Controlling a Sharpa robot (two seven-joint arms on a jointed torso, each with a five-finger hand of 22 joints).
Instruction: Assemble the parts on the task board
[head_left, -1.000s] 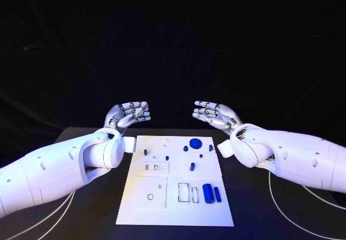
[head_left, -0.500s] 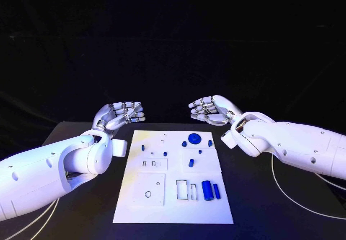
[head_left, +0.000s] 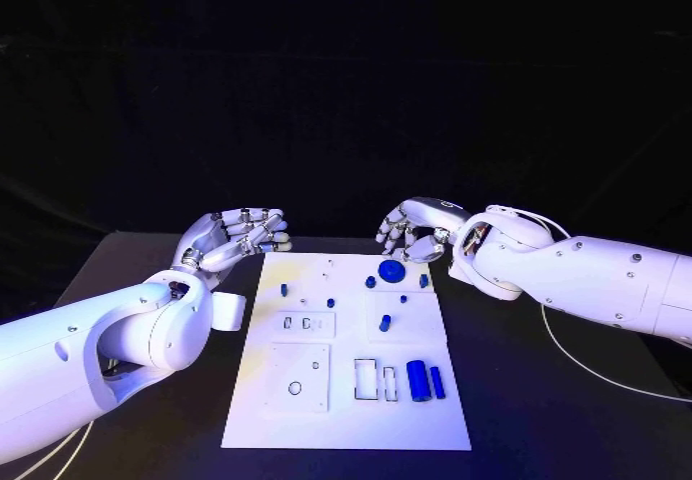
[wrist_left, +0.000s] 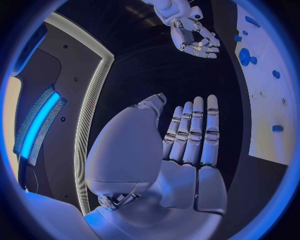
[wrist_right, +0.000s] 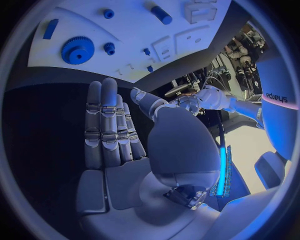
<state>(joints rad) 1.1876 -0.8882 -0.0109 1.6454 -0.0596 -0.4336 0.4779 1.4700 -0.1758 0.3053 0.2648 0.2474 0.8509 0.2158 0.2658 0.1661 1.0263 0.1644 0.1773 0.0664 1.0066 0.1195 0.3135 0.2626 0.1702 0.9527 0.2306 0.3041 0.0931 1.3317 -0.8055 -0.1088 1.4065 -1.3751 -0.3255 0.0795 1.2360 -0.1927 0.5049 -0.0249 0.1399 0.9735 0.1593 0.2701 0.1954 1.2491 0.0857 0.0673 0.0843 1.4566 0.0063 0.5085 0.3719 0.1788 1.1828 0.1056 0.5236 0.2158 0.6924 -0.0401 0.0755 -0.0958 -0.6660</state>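
Observation:
The white task board (head_left: 346, 410) lies in the middle of the black table. On it are a blue gear (head_left: 391, 270) at the far edge, two blue cylinders (head_left: 424, 382) near the front right, and a small blue peg (head_left: 384, 323) in the middle. My right hand (head_left: 415, 228) hovers just behind the gear, fingers apart, holding nothing. My left hand (head_left: 238, 237) hangs off the board's far left corner, also holding nothing. The right wrist view shows its flat palm (wrist_right: 109, 130) facing the gear (wrist_right: 77, 50). In the left wrist view the fingers (wrist_left: 194, 132) lie straight beside the board (wrist_left: 262, 115).
Several small blue pieces (head_left: 284, 290) dot the board's far half, and white recessed blocks (head_left: 297, 378) sit on its near left. Black table (head_left: 534, 420) stretches on both sides of the board. A white cable (head_left: 591, 365) trails by my right arm.
The camera has shifted. My right hand has turned over and come down closer to the gear. My left hand has shifted a little towards the board's far left corner.

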